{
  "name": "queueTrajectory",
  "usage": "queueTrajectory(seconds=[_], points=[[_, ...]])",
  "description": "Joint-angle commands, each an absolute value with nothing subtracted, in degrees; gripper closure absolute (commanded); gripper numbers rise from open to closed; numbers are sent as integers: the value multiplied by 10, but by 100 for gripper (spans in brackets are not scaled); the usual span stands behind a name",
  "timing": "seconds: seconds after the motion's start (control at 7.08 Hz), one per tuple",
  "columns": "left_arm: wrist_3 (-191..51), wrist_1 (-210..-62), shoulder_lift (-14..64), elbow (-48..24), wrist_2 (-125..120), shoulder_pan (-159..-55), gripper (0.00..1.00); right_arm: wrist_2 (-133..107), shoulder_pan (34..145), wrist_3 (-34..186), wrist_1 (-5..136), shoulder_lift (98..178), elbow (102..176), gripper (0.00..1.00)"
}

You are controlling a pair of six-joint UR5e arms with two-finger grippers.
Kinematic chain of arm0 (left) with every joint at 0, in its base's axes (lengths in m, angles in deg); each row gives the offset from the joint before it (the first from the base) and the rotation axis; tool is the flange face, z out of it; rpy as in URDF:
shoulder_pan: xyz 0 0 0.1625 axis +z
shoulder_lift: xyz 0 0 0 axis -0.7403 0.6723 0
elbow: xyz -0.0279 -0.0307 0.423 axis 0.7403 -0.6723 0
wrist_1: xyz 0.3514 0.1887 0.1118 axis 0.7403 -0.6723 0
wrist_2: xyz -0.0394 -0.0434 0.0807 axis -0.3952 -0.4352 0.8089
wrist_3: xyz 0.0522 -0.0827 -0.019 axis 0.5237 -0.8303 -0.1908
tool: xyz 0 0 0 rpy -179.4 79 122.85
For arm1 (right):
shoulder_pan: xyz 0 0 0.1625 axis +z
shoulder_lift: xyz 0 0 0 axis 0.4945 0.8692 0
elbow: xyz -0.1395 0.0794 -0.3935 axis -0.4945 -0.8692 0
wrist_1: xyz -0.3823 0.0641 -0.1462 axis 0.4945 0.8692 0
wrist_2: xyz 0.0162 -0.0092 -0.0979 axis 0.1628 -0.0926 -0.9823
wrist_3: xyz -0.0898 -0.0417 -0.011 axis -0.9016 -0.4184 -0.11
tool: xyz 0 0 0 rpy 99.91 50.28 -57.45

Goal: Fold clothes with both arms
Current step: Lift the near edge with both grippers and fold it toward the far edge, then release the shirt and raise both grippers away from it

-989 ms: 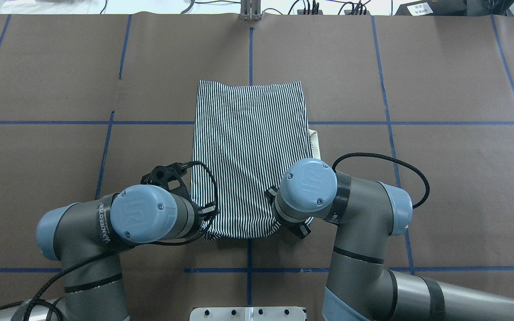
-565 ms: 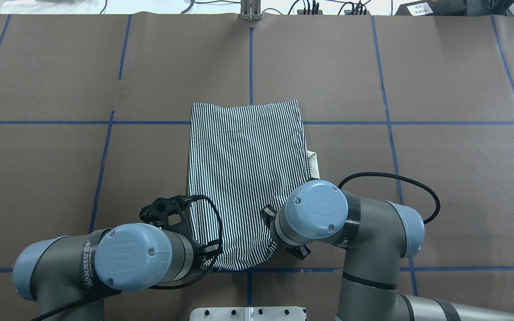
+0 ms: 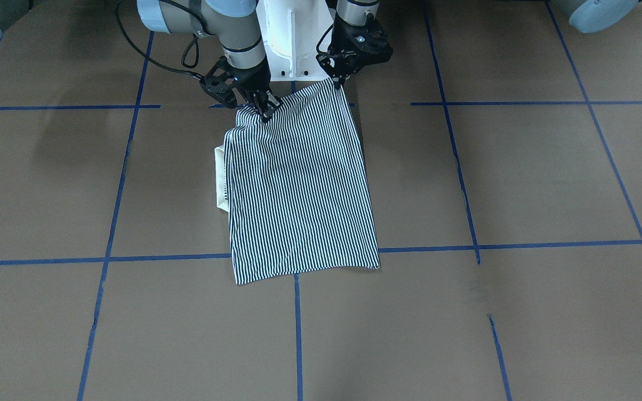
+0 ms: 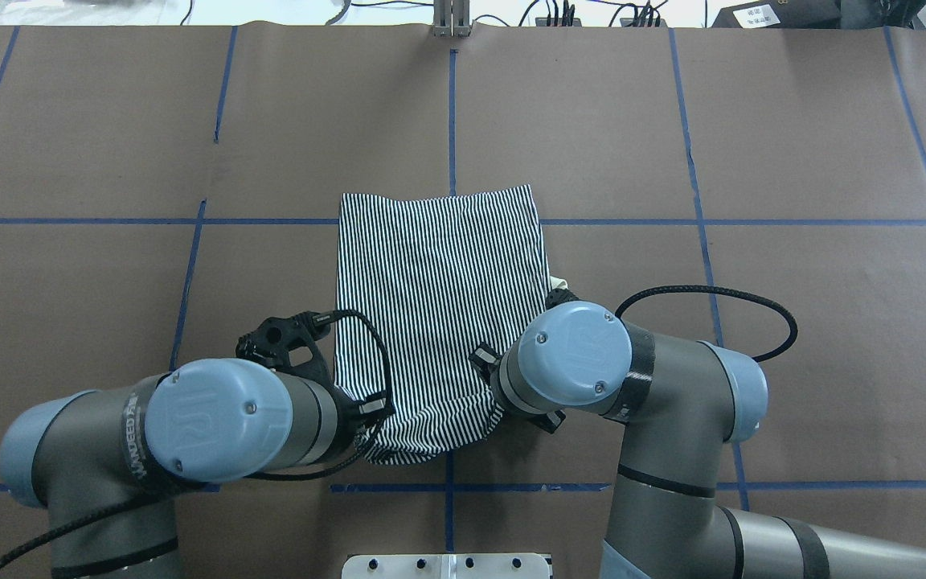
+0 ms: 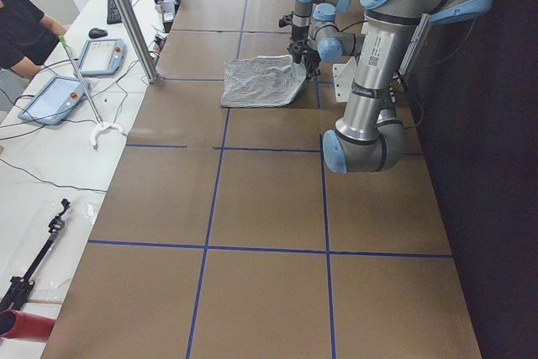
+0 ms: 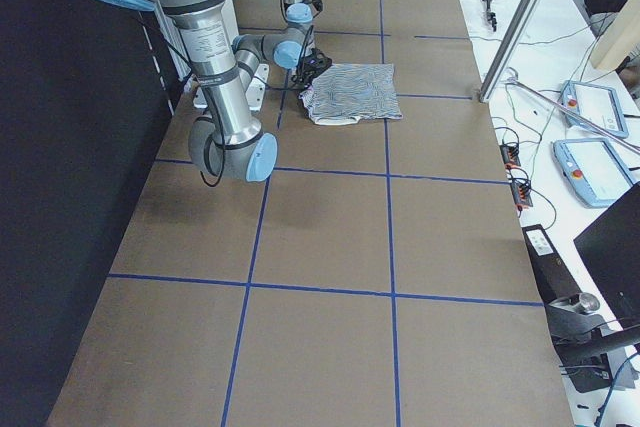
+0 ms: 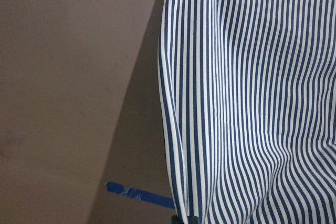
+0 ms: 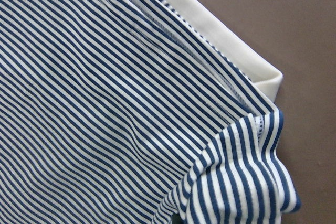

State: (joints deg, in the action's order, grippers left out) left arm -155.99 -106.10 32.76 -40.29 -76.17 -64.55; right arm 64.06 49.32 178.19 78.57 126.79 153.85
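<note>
The striped polo shirt [image 4: 439,314] lies folded into a long panel at mid-table, its cream collar [image 3: 220,178] peeking out on my right side. Both arms reach in from the near edge. My left gripper [image 3: 337,82] is shut on the shirt's near left corner, and my right gripper [image 3: 265,110] is shut on the near right corner. The near edge [image 4: 423,450] is raised and sags between them. From overhead, both wrists hide the fingers. Striped cloth [image 7: 252,103] fills the right half of the left wrist view. The right wrist view shows the collar [image 8: 210,30] and a bunched sleeve [image 8: 247,182].
Brown paper with blue tape lines [image 4: 451,112] covers the table. The white pedestal base [image 4: 447,565] sits at the near edge, just behind the shirt. Cables [image 4: 559,12] run along the far edge. A person [image 5: 21,31] sits beside tablets [image 5: 101,55] past the far edge.
Both arms dragged the shirt toward the robot, so its far edge slid nearer. Since then the grippers have risen slightly with the near edge, which now sags more.
</note>
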Motion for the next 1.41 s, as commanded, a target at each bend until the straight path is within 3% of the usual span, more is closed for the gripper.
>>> queueTrajectory(seconds=[0.0,0.28,0.57,0.71,0.85,0.99,1.27], points=[[-1570,-1125,330,-343,-761,-692,100,638,512,1744,785,1264,1517,100],[-1576,-1154,333,-317,-762,-707,100,636,535,1738,786,1245,1501,100],[-1567,-1157,343,-308,-762,-769,100,640,605,1689,752,1151,1364,100],[-1556,-1190,365,-252,-766,-811,84,644,647,1684,676,1107,1270,100],[-1511,-1244,392,-155,-766,-859,1,662,687,1657,636,1064,1171,66],[-1462,-1306,397,-88,-764,-887,0,665,709,1611,574,1034,1093,1],[-1435,-1325,400,-71,-767,-901,0,664,726,1605,532,1027,1059,0]])
